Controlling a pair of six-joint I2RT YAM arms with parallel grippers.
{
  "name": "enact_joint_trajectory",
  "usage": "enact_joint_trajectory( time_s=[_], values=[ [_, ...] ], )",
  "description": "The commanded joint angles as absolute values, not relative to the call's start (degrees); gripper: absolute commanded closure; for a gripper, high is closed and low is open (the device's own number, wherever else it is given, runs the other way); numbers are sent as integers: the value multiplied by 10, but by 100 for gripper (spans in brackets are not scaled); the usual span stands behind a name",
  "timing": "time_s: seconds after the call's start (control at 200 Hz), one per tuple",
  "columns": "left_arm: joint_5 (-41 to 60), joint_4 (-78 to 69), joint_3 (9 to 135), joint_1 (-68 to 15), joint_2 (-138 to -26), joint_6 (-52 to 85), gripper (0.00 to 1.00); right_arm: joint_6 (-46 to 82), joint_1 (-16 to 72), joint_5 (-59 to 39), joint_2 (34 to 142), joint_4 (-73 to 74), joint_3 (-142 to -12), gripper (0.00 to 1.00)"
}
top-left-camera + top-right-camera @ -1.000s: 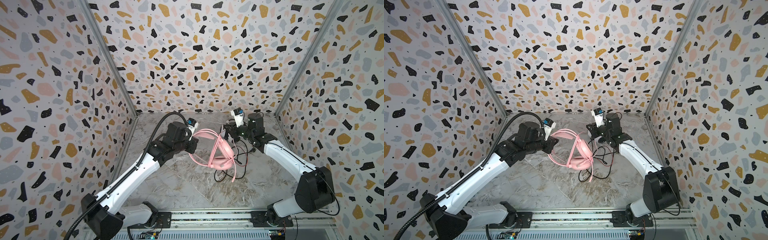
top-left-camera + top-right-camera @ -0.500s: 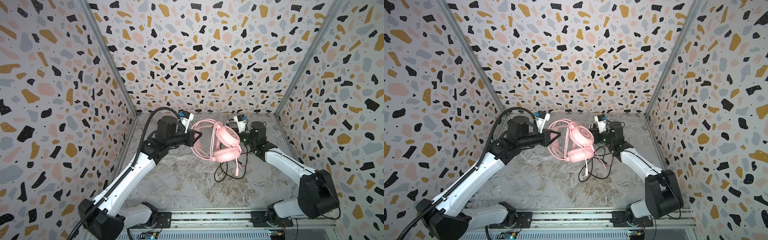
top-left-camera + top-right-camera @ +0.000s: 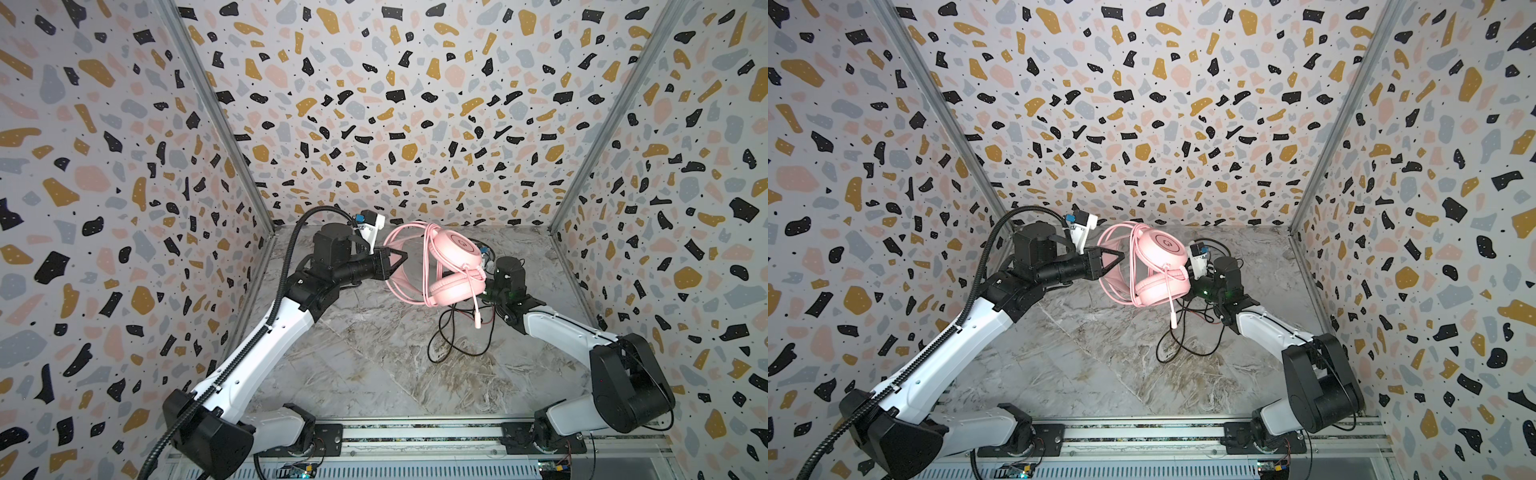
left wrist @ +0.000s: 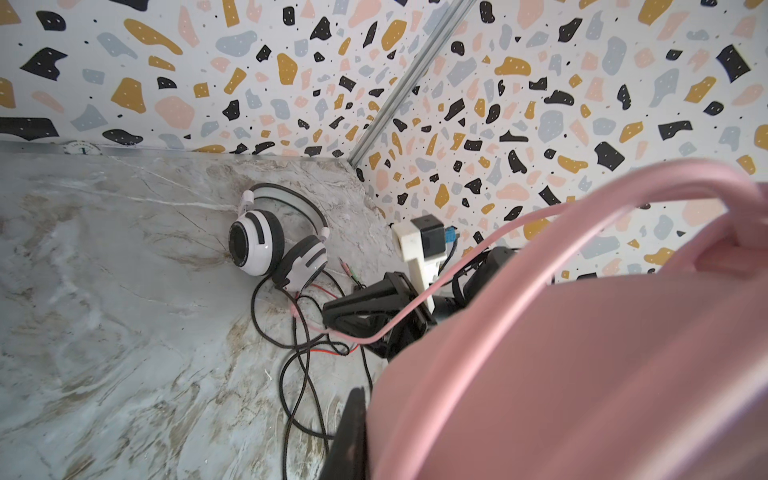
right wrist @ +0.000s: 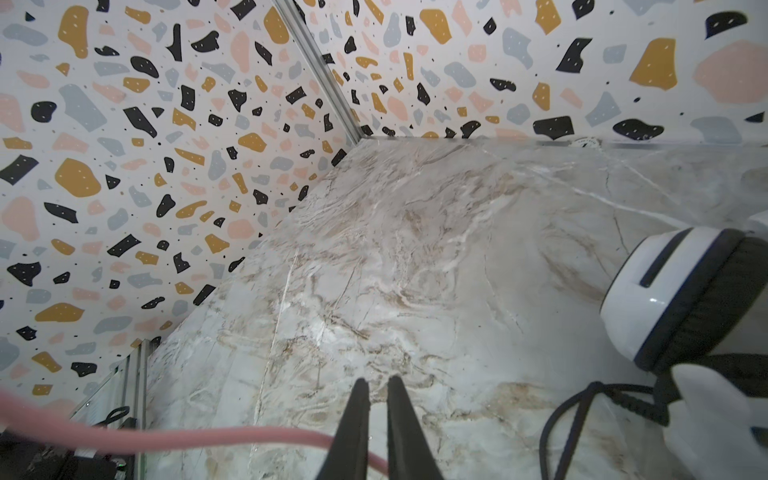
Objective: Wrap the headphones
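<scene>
**Keep the pink cable snug and clear of the other headset**

The left gripper (image 3: 402,260) is clamped on the band of the pink headset (image 3: 455,251). It holds the headset clear of the tabletop (image 3: 365,374), raised well above the white headset (image 4: 257,239), which lies flat. Several turns of pink cable (image 5: 166,436) already sit around the band.

The right gripper (image 5: 377,381) is lower, but clear of the table and the white headset. Its fingers are drawn nearly together where the pink cable crosses them; whether they truly pinch it I cannot tell.

To wrap well, I judge the left grip should hold firm while the right lays the next turn tight against the others. The right should also stay clear of the white headset, so its black cable (image 5: 623,392) is not snagged.
</scene>
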State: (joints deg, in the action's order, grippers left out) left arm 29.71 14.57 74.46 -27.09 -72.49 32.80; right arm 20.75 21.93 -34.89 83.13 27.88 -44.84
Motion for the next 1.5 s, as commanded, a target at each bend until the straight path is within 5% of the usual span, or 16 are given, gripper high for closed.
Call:
enact_joint_trajectory(
  time_s=[0.0, 0.2, 0.606, 0.846, 1.161, 1.307, 1.497],
  values=[
    [324, 86, 800, -262, -720, 367, 100, 216, 224, -370, 822, 310, -442, 87],
    [331, 104, 845, -255, -738, 378, 100, 220, 226, -383, 804, 332, -412, 86],
    [335, 165, 905, -234, -756, 359, 100, 218, 197, -386, 714, 349, -333, 49],
    [336, 172, 907, -233, -756, 359, 100, 205, 210, -364, 709, 353, -283, 39],
    [332, 174, 903, -233, -753, 364, 100, 164, 254, -285, 848, 321, -387, 36],
    [327, 179, 902, -233, -751, 362, 100, 152, 253, -276, 906, 317, -427, 45],
    [319, 183, 909, -229, -760, 359, 100, 146, 258, -283, 910, 320, -416, 87]
  ],
)
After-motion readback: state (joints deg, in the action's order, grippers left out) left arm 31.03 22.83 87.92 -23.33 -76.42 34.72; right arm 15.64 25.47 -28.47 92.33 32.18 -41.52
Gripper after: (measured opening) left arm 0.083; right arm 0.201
